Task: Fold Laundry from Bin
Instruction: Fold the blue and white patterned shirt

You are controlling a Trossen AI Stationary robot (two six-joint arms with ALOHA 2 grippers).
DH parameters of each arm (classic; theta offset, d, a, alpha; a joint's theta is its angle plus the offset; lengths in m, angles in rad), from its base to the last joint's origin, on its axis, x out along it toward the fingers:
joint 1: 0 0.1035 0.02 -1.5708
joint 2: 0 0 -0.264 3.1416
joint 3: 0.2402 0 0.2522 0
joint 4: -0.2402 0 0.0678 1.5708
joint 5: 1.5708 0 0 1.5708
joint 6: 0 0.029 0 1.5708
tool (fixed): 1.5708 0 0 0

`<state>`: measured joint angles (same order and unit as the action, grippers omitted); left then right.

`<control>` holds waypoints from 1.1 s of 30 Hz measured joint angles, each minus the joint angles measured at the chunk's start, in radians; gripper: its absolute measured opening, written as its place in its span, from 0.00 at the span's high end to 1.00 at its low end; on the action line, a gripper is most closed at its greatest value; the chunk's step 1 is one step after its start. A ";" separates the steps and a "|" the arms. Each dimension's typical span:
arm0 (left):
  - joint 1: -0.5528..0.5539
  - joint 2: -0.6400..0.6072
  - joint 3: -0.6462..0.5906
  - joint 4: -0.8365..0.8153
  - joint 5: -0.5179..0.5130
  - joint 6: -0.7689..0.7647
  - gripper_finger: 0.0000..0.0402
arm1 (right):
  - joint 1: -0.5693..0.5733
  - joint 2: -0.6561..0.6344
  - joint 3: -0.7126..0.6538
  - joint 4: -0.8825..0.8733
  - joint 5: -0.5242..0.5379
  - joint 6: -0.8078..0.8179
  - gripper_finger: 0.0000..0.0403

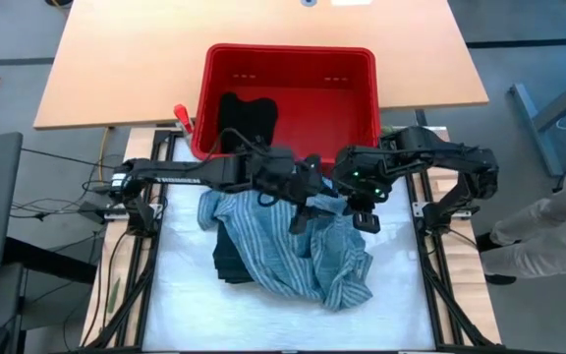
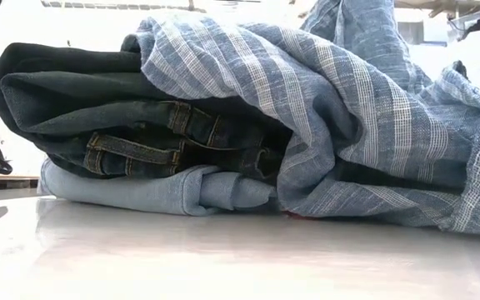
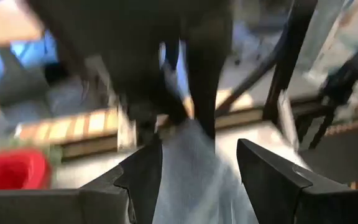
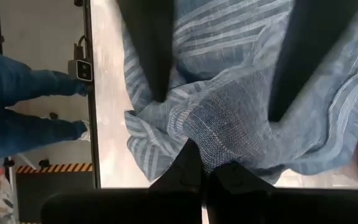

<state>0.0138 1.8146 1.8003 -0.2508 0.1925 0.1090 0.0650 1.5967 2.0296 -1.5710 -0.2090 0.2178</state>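
A blue-white striped garment (image 1: 312, 258) (image 2: 340, 108) lies crumpled over a folded dark denim piece (image 2: 98, 108) and a light blue one (image 2: 140, 187) on the white table top. My right gripper (image 1: 362, 218) (image 4: 207, 165) is shut on the striped cloth above the pile. My left gripper (image 1: 306, 208) (image 3: 199, 146) reaches in level from the left, open. A raised strip of the striped cloth (image 3: 191, 180) runs between its fingers. The red bin (image 1: 293, 49) stands behind, with a black garment (image 1: 249, 118) lying in it. My right gripper pinches a bunched fold of the striped garment (image 4: 213, 140) between its two shut fingers, coming from above and slanting down. The cloth spreads slack below the fingers, and the rest drapes over the pile. My left gripper straddles the raised strip; I cannot tell whether its fingers touch it.
The bin's near wall (image 1: 283, 147) stands close behind both wrists. A black frame (image 1: 430, 265) runs along both sides of the white surface. A person (image 1: 548, 216) stands past the table's right edge. Bare white surface (image 1: 263, 315) lies near the front.
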 joint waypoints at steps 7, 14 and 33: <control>0.036 0.099 0.069 -0.016 0.185 -0.054 0.51 | 0.000 0.001 0.000 -0.008 -0.004 0.020 0.95; 0.037 0.117 0.086 -0.016 0.222 -0.079 0.51 | 0.000 0.001 0.000 -0.008 -0.005 0.020 0.95; 0.057 0.057 0.187 -0.247 0.085 -0.050 1.00 | -0.008 -0.057 0.000 0.004 0.010 0.130 0.64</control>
<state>0.0712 1.8718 1.9872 -0.4982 0.2774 0.0589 0.0574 1.5394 2.0296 -1.5674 -0.1995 0.3474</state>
